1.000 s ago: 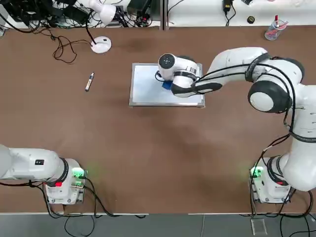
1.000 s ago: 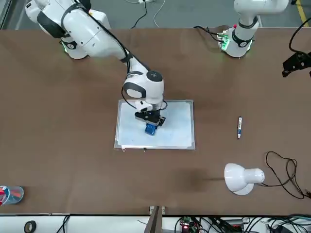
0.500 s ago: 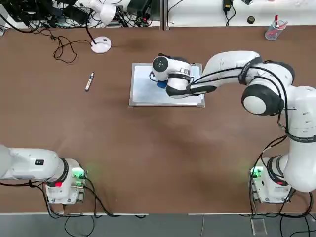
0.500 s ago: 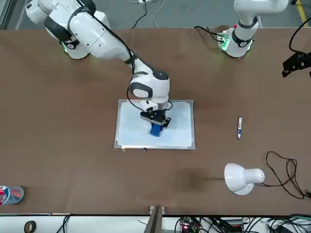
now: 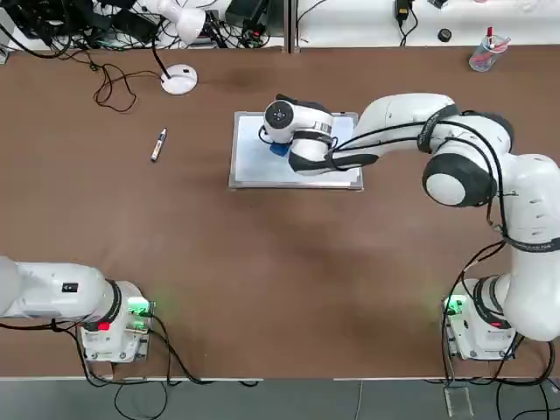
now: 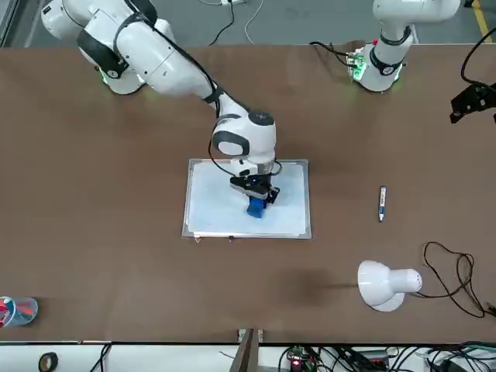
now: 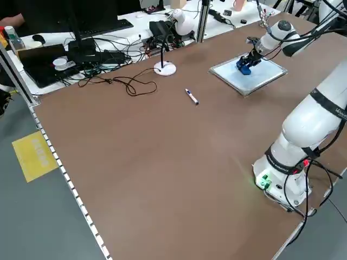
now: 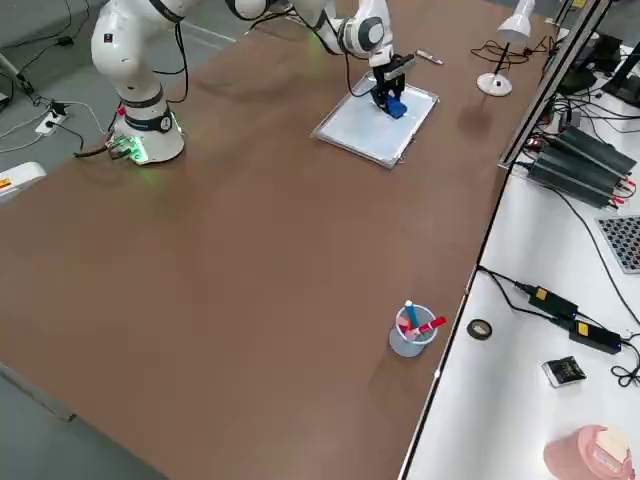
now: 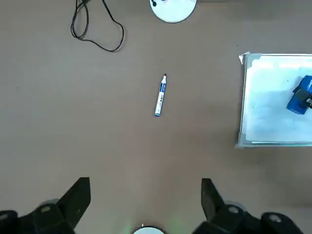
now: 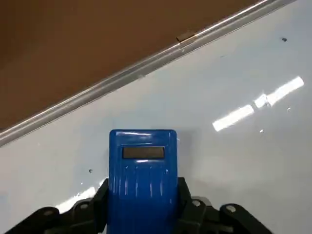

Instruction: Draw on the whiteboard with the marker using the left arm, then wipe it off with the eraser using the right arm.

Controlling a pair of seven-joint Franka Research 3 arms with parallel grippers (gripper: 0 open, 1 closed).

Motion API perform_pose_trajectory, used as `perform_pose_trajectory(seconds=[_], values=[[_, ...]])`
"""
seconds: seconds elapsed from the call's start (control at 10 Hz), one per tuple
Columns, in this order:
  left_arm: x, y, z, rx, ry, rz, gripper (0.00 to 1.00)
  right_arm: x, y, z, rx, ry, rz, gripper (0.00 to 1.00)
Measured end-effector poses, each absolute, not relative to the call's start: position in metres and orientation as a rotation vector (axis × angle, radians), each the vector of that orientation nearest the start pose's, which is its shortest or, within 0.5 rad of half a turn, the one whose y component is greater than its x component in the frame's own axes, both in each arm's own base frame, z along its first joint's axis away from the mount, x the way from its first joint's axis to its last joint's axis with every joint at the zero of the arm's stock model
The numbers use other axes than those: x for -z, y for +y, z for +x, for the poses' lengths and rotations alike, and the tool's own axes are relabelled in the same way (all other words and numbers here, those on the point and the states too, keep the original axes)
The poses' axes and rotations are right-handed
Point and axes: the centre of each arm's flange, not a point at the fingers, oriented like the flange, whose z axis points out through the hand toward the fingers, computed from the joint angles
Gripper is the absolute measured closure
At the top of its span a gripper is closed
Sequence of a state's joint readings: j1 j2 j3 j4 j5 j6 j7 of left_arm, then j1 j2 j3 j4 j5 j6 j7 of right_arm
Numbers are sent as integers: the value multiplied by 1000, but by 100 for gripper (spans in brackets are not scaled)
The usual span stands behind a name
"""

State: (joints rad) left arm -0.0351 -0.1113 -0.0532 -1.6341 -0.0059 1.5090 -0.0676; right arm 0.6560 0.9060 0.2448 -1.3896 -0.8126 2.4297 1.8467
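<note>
Since a second ago we see our right pincer (image 6: 256, 199) slide the small bright blue rectangular eraser (image 6: 256, 208) across the flat white whiteboard with its thin silver-grey frame (image 5: 251, 160), towards our left side and the far edge. It is clamped shut on the eraser, whose face is pressed to the board near the far frame rail.

We judge the drawing step done: the slim white marker with a dark cap (image 5: 158, 144) lies on the brown tabletop (image 5: 262, 262), well to the left of the board, and our left pincer (image 9: 141, 200) hangs spread and empty, parked back near its base. Wiping is under way; the board surface looks almost clean, with only a few tiny specks in the wrist view, so little seems left beyond finishing the strokes and putting the eraser down.

One container shows: a clear plastic cup (image 8: 410, 336) at the far right corner, holding a red item and a blue one, upright.
</note>
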Motion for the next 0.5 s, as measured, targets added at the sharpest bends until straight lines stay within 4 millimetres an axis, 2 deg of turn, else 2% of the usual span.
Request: perform_pose_trajectory(seconds=[0.2, 0.5], values=[[-649, -48, 511, -22, 32, -3140, 0, -199, 540, 512, 629, 689, -2916, 44], [-649, -48, 511, -23, 33, -3140, 0, -236, 481, 553, 572, 587, -2984, 44]])
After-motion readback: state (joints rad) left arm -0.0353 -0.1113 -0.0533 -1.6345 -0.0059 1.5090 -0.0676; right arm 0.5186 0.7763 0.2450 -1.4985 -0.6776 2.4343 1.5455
